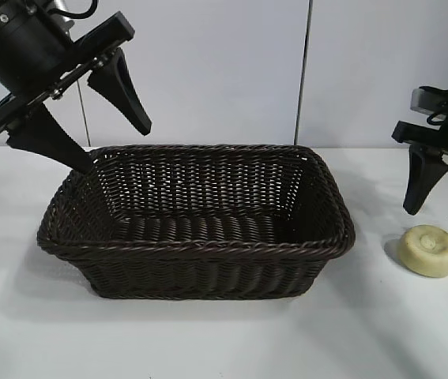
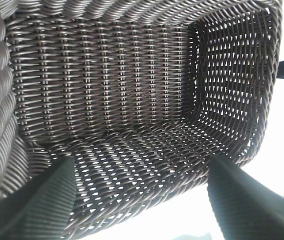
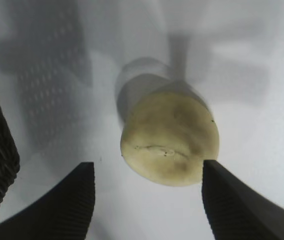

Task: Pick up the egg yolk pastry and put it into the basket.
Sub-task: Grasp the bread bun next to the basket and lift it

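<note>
The egg yolk pastry (image 1: 429,250), a small pale yellow puck, lies on the white table to the right of the basket (image 1: 328,237). My right gripper (image 1: 440,217) hangs open just above and behind it, not touching it. In the right wrist view the pastry (image 3: 170,138) lies just beyond the two black fingertips, nearer one of them, and the gripper (image 3: 148,172) holds nothing. The dark brown wicker basket is empty. My left gripper (image 1: 117,150) is open, raised over the basket's back left corner; its wrist view looks down onto the basket's woven floor (image 2: 116,85).
The white table (image 1: 208,339) runs in front of the basket and to both sides. A pale wall with a dark vertical seam (image 1: 304,71) stands behind. The basket's right rim lies about a hand's width from the pastry.
</note>
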{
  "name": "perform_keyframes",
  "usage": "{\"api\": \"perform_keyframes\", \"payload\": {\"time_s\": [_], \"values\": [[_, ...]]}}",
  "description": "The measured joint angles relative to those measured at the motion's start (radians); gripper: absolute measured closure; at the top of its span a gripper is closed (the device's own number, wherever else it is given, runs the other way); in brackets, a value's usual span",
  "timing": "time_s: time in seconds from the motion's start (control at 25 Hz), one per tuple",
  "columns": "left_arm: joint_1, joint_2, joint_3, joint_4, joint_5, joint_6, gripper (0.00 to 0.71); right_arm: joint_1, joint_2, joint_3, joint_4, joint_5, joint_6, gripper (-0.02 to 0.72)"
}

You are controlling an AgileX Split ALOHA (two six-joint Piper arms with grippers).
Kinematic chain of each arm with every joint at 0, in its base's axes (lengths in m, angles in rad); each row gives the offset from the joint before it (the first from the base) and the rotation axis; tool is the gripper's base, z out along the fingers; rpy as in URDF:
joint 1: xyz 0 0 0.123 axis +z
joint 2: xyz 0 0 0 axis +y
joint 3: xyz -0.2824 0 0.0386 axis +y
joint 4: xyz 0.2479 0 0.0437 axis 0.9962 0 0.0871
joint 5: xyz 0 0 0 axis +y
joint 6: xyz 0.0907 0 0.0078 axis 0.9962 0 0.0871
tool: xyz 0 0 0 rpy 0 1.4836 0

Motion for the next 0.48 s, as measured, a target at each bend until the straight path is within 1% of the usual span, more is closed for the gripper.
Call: {"api": "perform_keyframes", "payload": {"time_s": [0.32,0.48], "values": [[0.0,0.0,0.0,0.0,0.0,0.0,0.178,0.0,0.069,0.0,0.0,-0.006,0.0,0.249],[0.0,0.0,0.0,0.0,0.001,0.0,0.178,0.0,0.095,0.0,-0.007,-0.018,0.02,0.249]]}}
